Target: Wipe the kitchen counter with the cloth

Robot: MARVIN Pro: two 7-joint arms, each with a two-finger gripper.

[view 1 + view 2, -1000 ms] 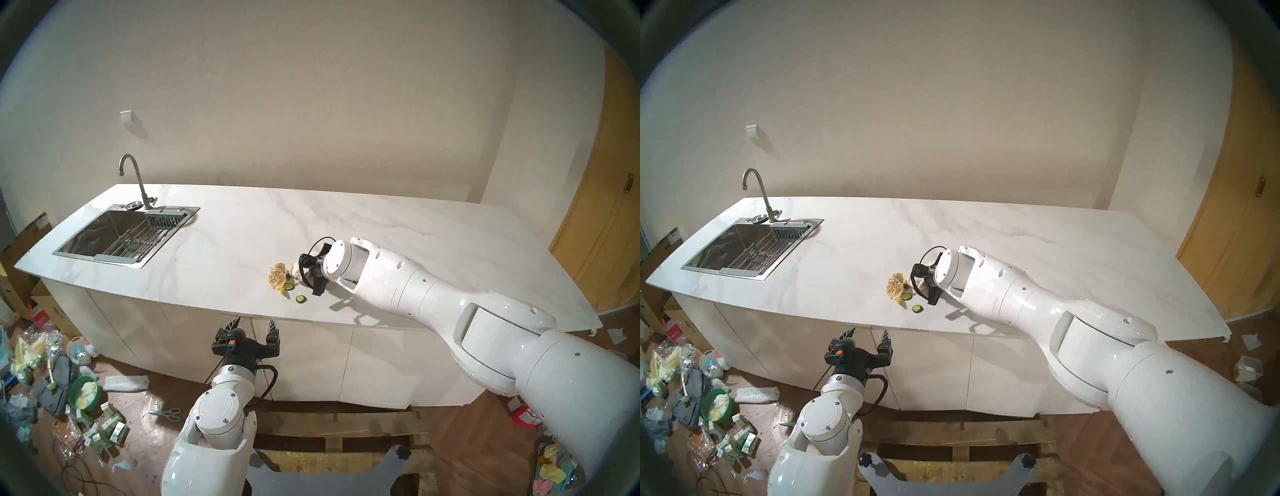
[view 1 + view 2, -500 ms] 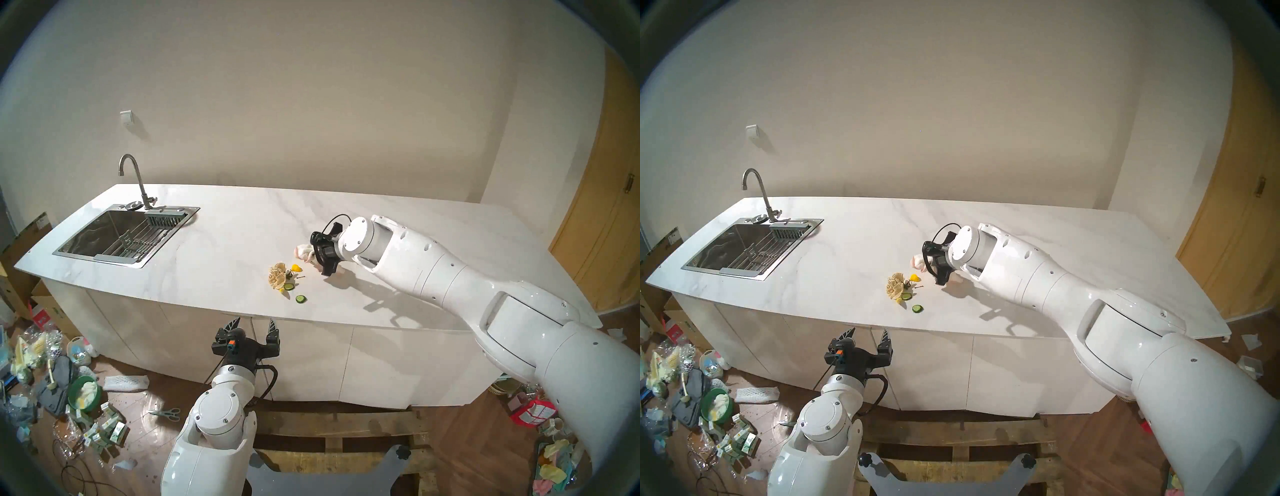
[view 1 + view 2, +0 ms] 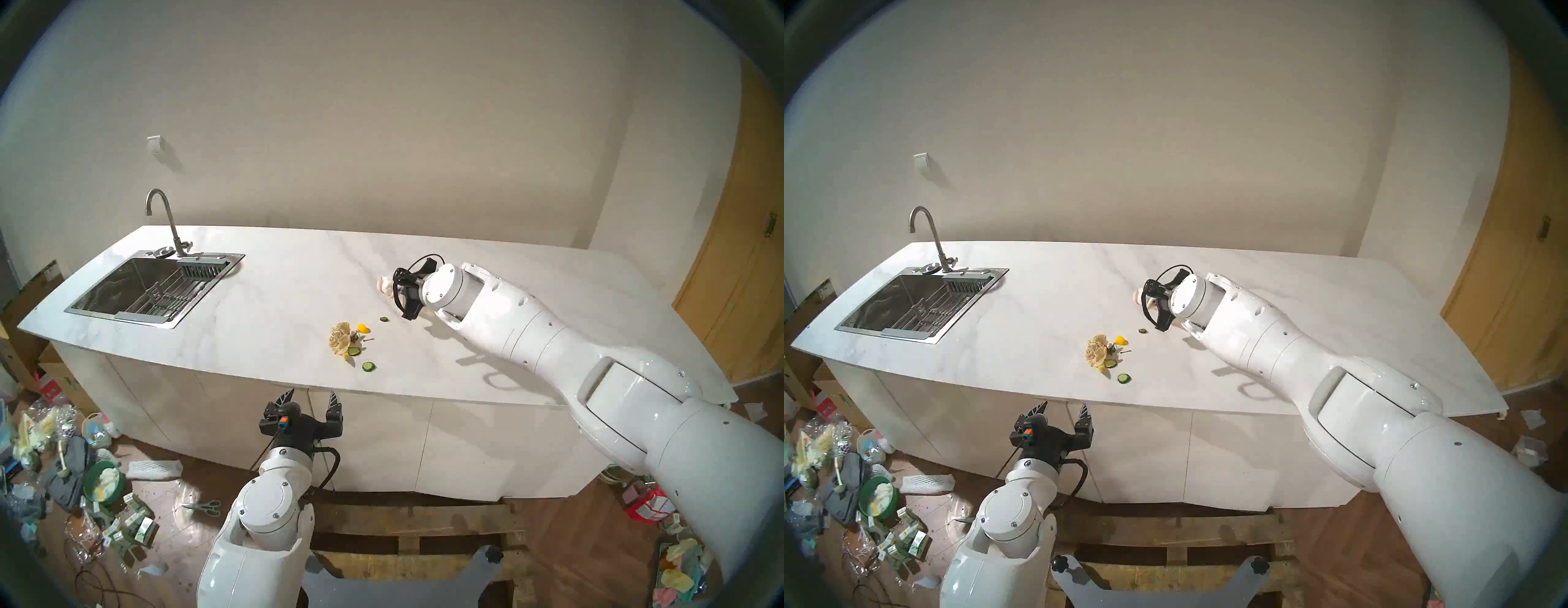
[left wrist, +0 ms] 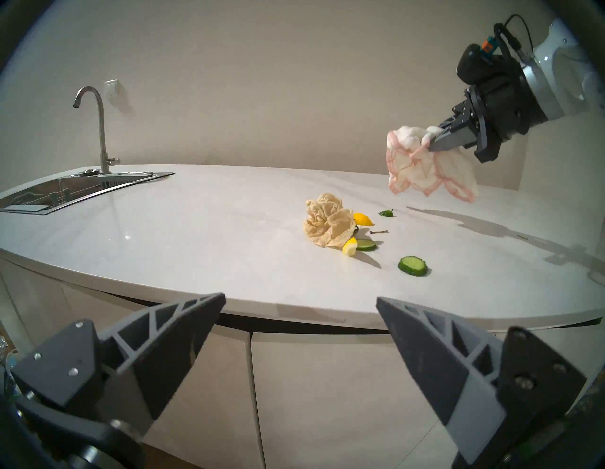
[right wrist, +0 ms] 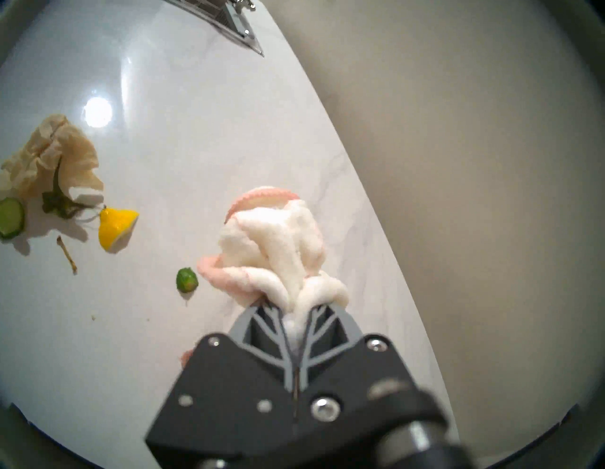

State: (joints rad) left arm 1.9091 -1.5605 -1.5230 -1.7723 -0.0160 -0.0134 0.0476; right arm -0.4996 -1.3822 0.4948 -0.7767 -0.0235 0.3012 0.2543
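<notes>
Where a plain beige wall [image 3: 382, 127] backs it, the kitchen counter [image 3: 275, 288] is seen, its steel sink [image 3: 148, 288] set far left of the cloth [image 4: 425, 170]. That cloth is clenched in the right gripper [image 4: 433, 144], bunched at the fingertips, hanging clear above the counter. The left gripper [image 3: 312, 397] is held spread apart.

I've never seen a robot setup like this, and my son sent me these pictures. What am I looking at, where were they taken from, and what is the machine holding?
It is a robot with two white arms at a kitchen counter. Two wide pictures come from cameras on its head, looking down. The other two come from a camera on each wrist.

The right gripper is shut on a white cloth with pink edging, held above the counter. The left gripper is open and empty, in front of the cabinets.

On the counter lie a crumpled tan paper wad, lemon wedges, cucumber slices and a small stick. A steel sink sits at the left end.
</notes>
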